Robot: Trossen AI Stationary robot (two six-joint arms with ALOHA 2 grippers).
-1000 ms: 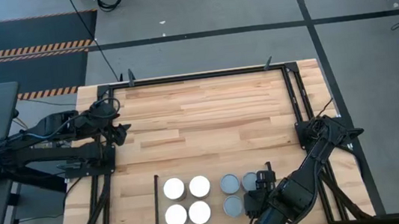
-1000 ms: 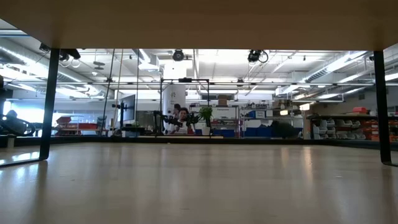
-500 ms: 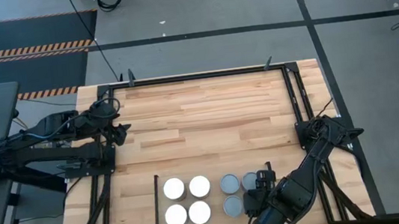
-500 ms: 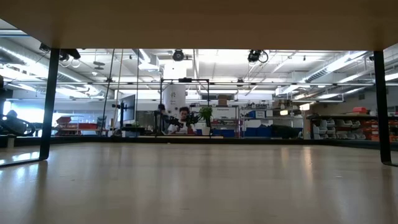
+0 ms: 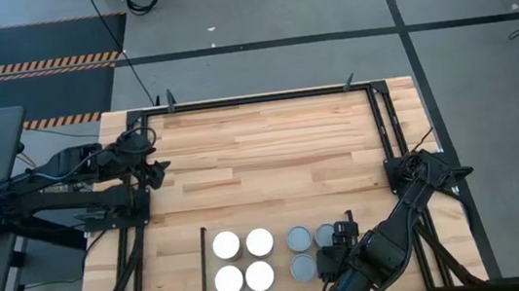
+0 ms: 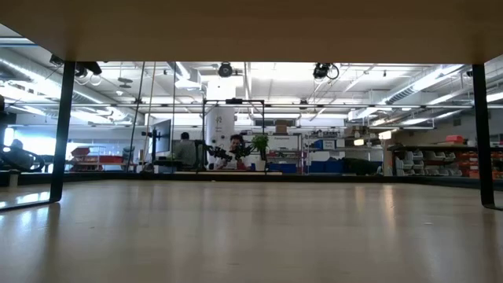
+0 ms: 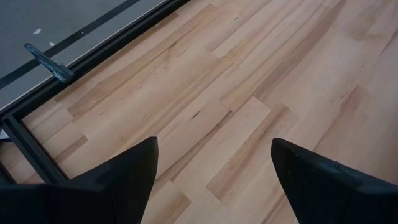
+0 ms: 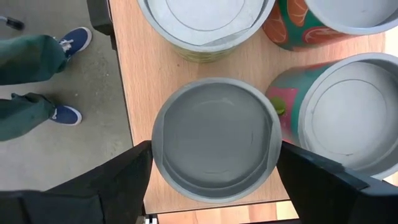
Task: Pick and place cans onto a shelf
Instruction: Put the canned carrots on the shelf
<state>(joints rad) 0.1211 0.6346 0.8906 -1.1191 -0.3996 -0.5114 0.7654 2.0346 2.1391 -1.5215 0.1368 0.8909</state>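
Hovering our right gripper (image 8: 214, 180) wide open astride a grey can (image 8: 214, 146) at the shelf (image 5: 278, 224) corner, nothing gripped, other cans (image 5: 243, 261) clustered beside, our left gripper (image 7: 211, 174) open, empty, well away.

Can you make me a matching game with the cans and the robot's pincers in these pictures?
Things:
1. white-topped cans
2. grey-topped cans
3. left pincer
4. right pincer

Places or states:
A. open around a grey-topped can
B. open over bare wooden tabletop
C. square of four, left of the grey ones
D. beside the right arm

Pairs: 1-C, 2-D, 3-B, 4-A
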